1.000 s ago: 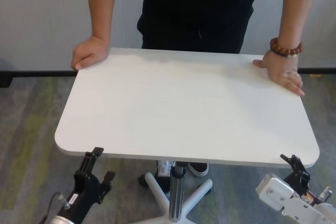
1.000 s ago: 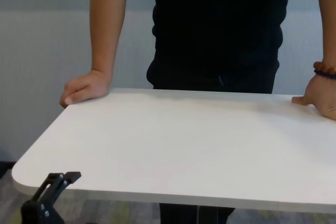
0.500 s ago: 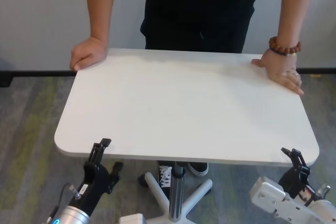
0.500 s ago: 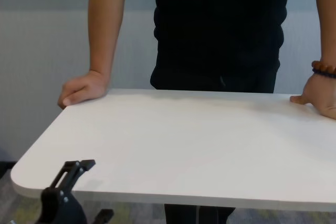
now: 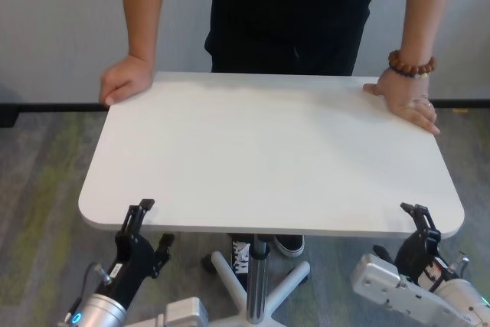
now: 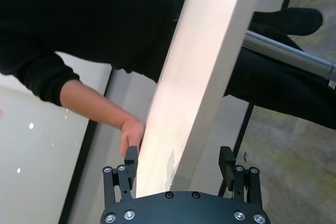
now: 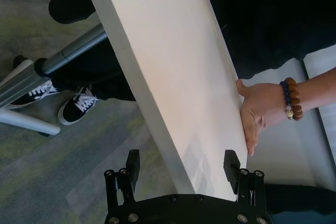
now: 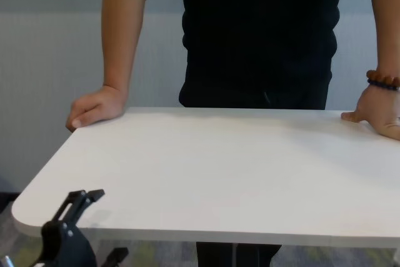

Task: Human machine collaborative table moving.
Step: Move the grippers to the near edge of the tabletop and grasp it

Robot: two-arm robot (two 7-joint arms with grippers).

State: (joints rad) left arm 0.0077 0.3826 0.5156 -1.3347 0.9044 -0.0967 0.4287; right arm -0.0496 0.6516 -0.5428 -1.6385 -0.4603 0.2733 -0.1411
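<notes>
**Desk between person and robot**

The white desk lies with its long axis across the head view, short sides left and right. The human rests both hands on its far corners. The left gripper and right gripper straddle the near edge, jaws wide open, one finger above, one below.

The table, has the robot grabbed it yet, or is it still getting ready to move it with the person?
Done: the person's hands rest on the table's far corners. In hand: the left gripper and right gripper straddle the near edge, one near each corner, jaws open, one finger above and one below. Left: closing on the edge, then moving the table together.
</notes>
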